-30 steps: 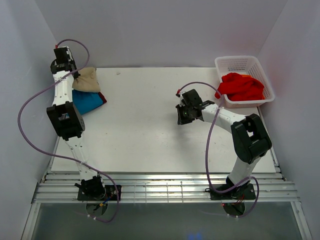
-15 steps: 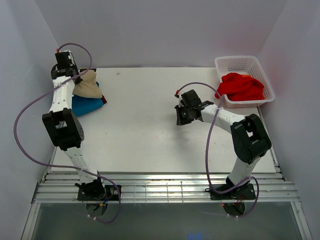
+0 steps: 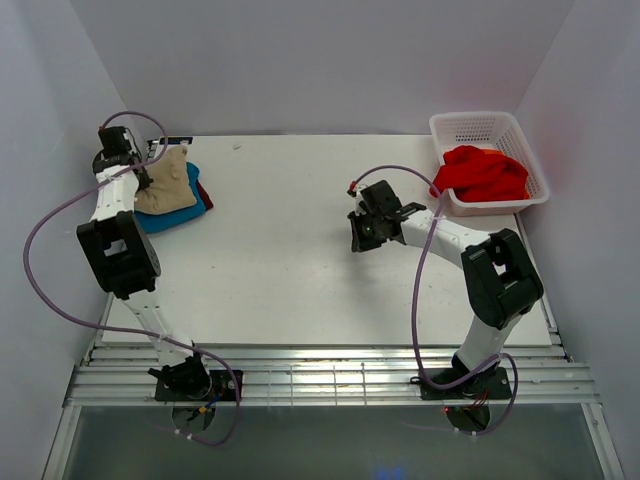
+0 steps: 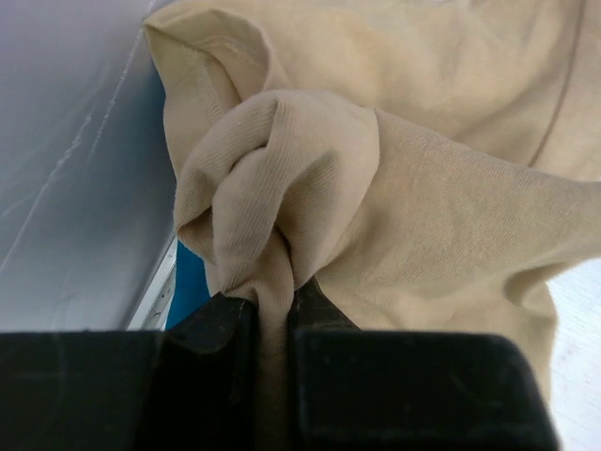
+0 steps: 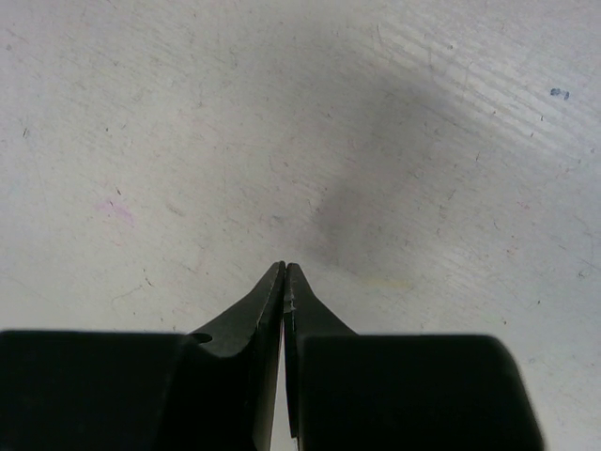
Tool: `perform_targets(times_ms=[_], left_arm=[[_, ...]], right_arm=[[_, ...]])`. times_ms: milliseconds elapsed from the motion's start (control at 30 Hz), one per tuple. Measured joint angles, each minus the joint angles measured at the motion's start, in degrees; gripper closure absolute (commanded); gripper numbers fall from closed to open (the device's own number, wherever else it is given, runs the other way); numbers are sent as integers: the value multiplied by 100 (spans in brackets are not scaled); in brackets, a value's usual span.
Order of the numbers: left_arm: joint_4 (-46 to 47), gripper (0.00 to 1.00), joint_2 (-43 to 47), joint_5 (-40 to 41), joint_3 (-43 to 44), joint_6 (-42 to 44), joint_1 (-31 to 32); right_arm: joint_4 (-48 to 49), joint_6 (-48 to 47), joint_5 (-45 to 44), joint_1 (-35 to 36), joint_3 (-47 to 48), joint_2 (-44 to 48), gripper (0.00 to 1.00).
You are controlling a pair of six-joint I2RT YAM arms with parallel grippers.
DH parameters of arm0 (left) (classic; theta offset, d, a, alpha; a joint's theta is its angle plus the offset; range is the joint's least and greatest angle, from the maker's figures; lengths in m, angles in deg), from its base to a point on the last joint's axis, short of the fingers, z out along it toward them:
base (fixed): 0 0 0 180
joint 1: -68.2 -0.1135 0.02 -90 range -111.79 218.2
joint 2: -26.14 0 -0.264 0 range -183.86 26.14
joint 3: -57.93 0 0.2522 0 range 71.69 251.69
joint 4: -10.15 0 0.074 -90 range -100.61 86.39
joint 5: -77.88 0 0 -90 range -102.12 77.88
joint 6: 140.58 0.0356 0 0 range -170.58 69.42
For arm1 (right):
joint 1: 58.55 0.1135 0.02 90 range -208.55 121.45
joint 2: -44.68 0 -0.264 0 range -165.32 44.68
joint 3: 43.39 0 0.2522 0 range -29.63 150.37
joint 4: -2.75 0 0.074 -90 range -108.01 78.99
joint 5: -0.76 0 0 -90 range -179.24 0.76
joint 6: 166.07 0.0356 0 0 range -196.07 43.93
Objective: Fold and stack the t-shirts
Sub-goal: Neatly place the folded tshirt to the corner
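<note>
item: tan t-shirt (image 4: 441, 207) — far-left corner of table (image 3: 300, 290), atop teal t-shirt (image 3: 160, 220). soft, light, limp; likely bunches, best taken at hem or shoulder. left gripper (image 4: 282, 305) pinching a fold of it; right gripper (image 5: 284, 274) closed, empty, mid-table.

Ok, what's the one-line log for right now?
left tool: pinching tan shirt | tan shirt: atop blue shirt | right tool: shut, empty, above table | red shirt: in basket

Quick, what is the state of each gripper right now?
Left gripper: closed on a fold of the tan t-shirt.
Right gripper: closed, holding nothing, above the table.
</note>
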Motion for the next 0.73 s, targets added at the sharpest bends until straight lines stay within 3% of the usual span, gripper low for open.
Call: perform_targets(times_ms=[100,133,233,267,300,333,533,733], left_arm=[[61,90,-310,-2,103,-37,-59],[63,73,-380,7,103,-59,-72],[79,48,-476,118,50,-138,-76],[74,26,-457,192,26,-203,-79],[70,21,-433,269,7,-214,-83],[72,3,-400,396,-17,-302,-83],[-42,2,402,1200,-81,-610,-87],[551,2,2264,1419,-232,-883,-87]], right_arm=[[2,-2,-46,4,-111,129,91],[-15,-2,-68,4,-162,195,89],[-57,-13,-131,4,-273,356,81],[-66,-20,-160,4,-284,389,78],[-81,-24,-177,4,-284,413,78],[-87,-35,-201,4,-282,433,77],[-636,-59,-577,31,291,485,77],[-881,-151,-1147,37,1193,876,80]])
